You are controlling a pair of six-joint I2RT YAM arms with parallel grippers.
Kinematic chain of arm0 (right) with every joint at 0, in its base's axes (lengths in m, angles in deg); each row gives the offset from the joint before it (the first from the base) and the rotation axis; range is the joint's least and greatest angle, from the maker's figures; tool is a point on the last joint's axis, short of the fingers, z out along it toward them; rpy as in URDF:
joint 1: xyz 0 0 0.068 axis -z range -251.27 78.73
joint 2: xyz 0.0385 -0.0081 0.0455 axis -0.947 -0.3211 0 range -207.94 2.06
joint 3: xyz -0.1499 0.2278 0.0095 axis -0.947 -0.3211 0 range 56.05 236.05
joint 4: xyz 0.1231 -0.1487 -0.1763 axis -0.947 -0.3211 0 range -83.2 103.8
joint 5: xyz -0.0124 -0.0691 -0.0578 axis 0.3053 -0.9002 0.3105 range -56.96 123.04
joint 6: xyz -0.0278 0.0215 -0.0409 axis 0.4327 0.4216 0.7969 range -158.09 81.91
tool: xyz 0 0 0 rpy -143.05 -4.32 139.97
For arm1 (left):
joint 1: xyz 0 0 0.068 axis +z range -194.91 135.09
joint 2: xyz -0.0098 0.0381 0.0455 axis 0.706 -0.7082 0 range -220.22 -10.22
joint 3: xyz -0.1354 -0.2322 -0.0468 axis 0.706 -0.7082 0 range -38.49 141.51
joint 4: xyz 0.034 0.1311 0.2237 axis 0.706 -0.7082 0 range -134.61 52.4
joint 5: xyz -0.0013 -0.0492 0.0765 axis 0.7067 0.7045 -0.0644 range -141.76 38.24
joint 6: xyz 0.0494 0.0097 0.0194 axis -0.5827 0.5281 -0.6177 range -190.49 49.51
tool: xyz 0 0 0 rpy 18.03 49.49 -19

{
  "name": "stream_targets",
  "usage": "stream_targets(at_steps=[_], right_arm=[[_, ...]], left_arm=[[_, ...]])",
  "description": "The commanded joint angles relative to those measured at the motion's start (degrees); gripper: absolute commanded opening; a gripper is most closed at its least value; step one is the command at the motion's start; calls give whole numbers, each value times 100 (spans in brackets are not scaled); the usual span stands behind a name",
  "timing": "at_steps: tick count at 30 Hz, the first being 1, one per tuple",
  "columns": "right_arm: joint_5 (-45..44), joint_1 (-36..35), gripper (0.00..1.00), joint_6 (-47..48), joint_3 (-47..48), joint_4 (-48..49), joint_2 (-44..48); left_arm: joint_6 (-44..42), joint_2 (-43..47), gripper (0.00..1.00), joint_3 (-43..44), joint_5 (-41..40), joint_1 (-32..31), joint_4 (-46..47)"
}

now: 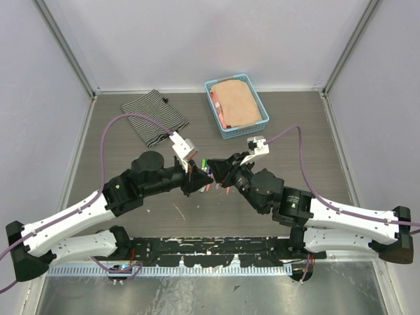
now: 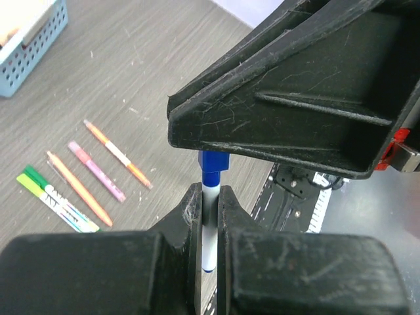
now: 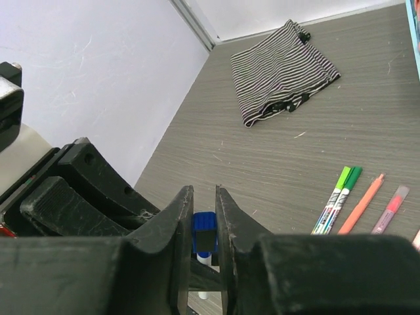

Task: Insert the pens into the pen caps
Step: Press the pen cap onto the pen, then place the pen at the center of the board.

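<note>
My left gripper (image 2: 209, 198) is shut on a white pen (image 2: 209, 230) that points up. The pen's blue end (image 2: 210, 177) meets a dark blue pen cap (image 3: 204, 230), around which my right gripper (image 3: 204, 197) is opening. Both grippers meet above the table's middle, left gripper (image 1: 197, 176) facing right gripper (image 1: 223, 172). On the table beside them lie loose pens: two orange ones (image 2: 118, 153) (image 2: 79, 188), a pink one (image 2: 96, 170) and two white ones with green caps (image 2: 49, 193). The green-capped pens (image 3: 338, 200) also show in the right wrist view.
A blue basket (image 1: 261, 111) holding tan cloth stands at the back, right of centre. A striped cloth (image 1: 154, 117) lies at the back left. Grey walls close the table on the left, right and back.
</note>
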Motion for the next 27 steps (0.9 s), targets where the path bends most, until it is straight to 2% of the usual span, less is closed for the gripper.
stream_targets(at_steps=[1, 5, 7, 14, 19, 23, 27], right_arm=[[248, -293, 29, 645, 470, -1195, -87], [75, -196, 49, 852, 899, -1176, -81], [-30, -184, 55, 983, 1045, -1160, -52], [-259, -192, 64, 1437, 1115, -1284, 321], [-475, -69, 69, 1498, 1336, -1928, 190], [468, 801, 70, 1249, 1605, -2410, -164], [1940, 2314, 70, 910, 1410, -2360, -292]], left_arm=[[-24, 385, 0, -182, -598, 109, 1752], [80, 587, 0, -551, -640, 109, 1668], [83, 705, 0, -700, -720, 113, 1583], [-13, 1162, 0, -1005, -917, 106, 1205], [-277, 1480, 0, -1206, -494, 114, 1230], [-203, 1592, 0, -1305, -618, 109, 1092], [-79, 1426, 0, -1190, -1001, 110, 654]])
